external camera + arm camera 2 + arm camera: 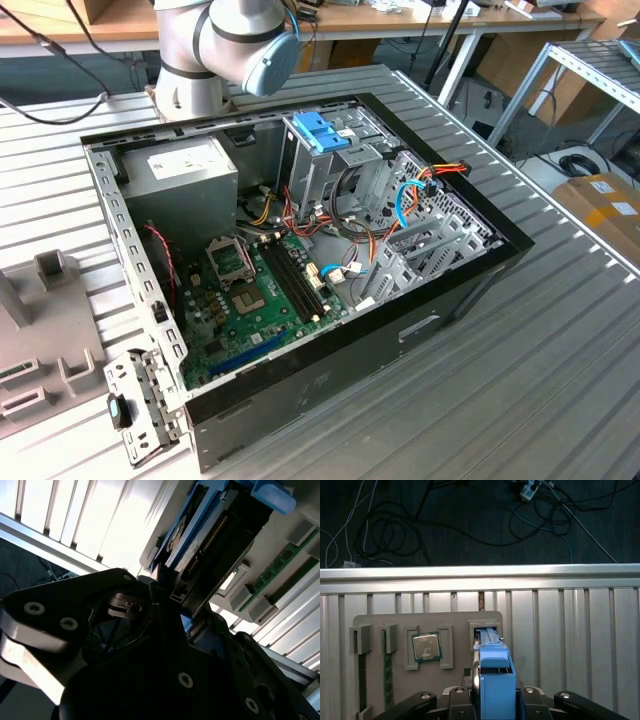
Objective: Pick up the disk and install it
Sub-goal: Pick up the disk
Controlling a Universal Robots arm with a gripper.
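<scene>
The disk [497, 680] stands on edge in a slot of a grey holder tray [455, 622], its blue rail and blue end block facing the first wrist view. My gripper [495, 702] straddles it, with a dark finger on each side of the blue block, touching it. Seen in the second wrist view, the disk [210, 545] shows its dark body, connector row and blue rails, and it runs down between the black fingers [165, 625] of the gripper [172, 607]. In the exterior view, the open computer case [300, 260] lies on the table with its blue-handled drive cage [325, 130].
The tray also holds a processor chip [426, 646] and memory sticks [385, 665]. Just beyond it is the table edge [480, 572], with cables on the floor past that. Inside the case are a grey power supply [190, 170], a motherboard and loose wires. The arm's base [225, 40] stands behind the case.
</scene>
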